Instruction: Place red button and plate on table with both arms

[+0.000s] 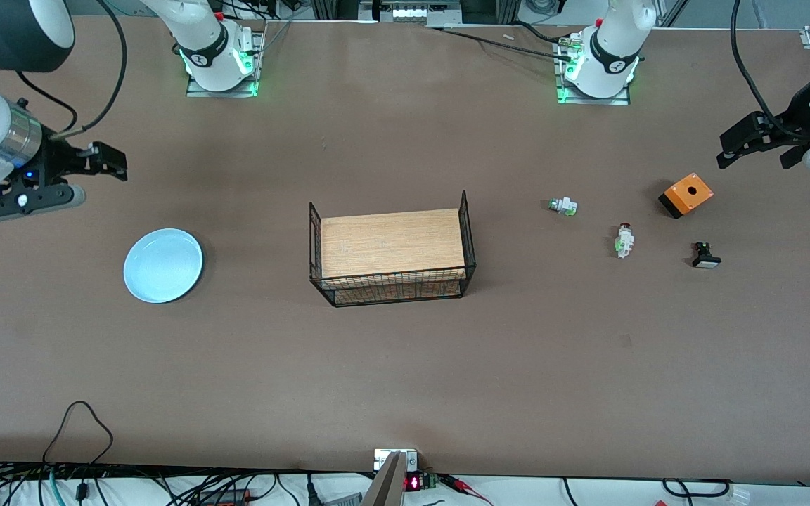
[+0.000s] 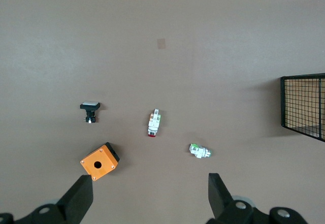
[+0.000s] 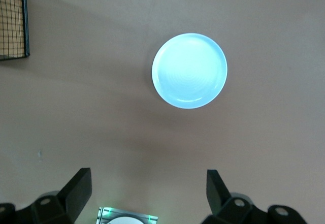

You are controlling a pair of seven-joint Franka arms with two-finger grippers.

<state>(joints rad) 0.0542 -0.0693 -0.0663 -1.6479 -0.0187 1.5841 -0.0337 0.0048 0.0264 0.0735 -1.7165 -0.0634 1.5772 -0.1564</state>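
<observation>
Below the wide-open right end effector (image 1: 106, 165), a round pale-blue plate (image 1: 163, 265) is lying on the brown desk (image 1: 405, 365); below the wide-open left end effector (image 1: 742, 149), a small red-capped button (image 1: 624, 239) is lying likewise.

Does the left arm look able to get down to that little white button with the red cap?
Probably yes. The left gripper, fingers open, hangs over bare table near the orange box. The red-capped white button lies alone in the open, with nothing on or against it.
</observation>
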